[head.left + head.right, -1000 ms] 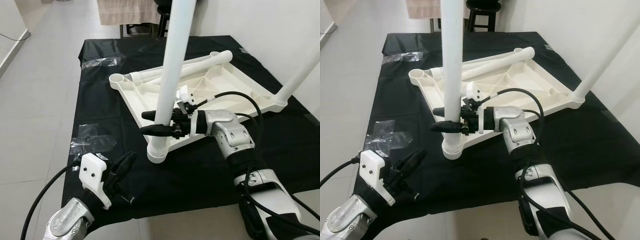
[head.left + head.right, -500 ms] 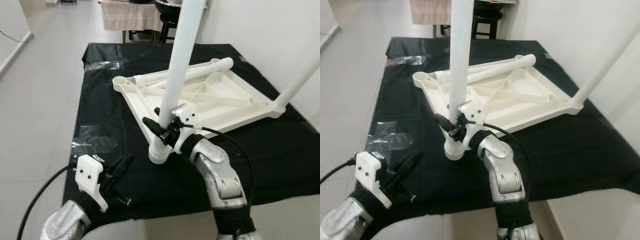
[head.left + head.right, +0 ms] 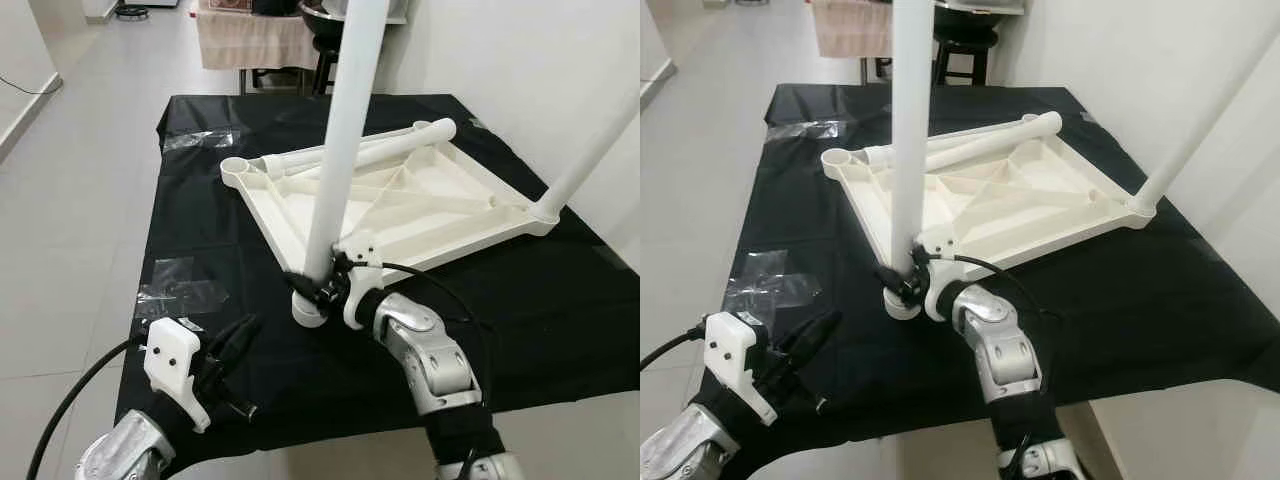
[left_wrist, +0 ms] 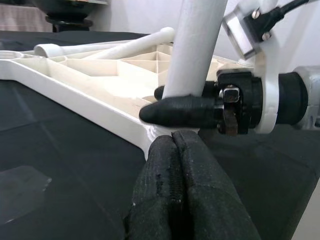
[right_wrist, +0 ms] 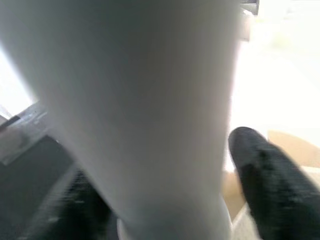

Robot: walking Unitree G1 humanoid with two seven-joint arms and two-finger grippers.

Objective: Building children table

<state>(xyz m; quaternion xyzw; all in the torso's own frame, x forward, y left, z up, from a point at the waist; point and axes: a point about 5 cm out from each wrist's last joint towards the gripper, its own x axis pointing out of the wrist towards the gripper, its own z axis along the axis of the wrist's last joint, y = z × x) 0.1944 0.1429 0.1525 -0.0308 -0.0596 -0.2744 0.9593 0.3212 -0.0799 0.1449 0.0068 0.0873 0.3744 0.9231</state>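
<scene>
Right tool (image 3: 312,287) open around upright white leg (image 3: 340,140) of upturned tabletop (image 3: 420,205); left tool (image 4: 172,150) clenched, empty.

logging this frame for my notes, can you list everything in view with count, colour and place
tabletop: 1, white, upside down on the cloth, ribbed underside up
upright legs: 2, white; near leg in the front corner socket, far leg in the corner on the robot's right
loose legs: 2, white, lying along the tabletop's far edge
cloth: 1, black, covering the work surface
plastic wrappers: 2, clear; one on the cloth's left side, one near its far left corner
stool: 1, black, beyond the cloth
floor: light tiles, to the left
left gripper: black fingers shut, empty, above the cloth's front edge
right gripper: black fingers on either side of the near leg, low down by the socket
</scene>
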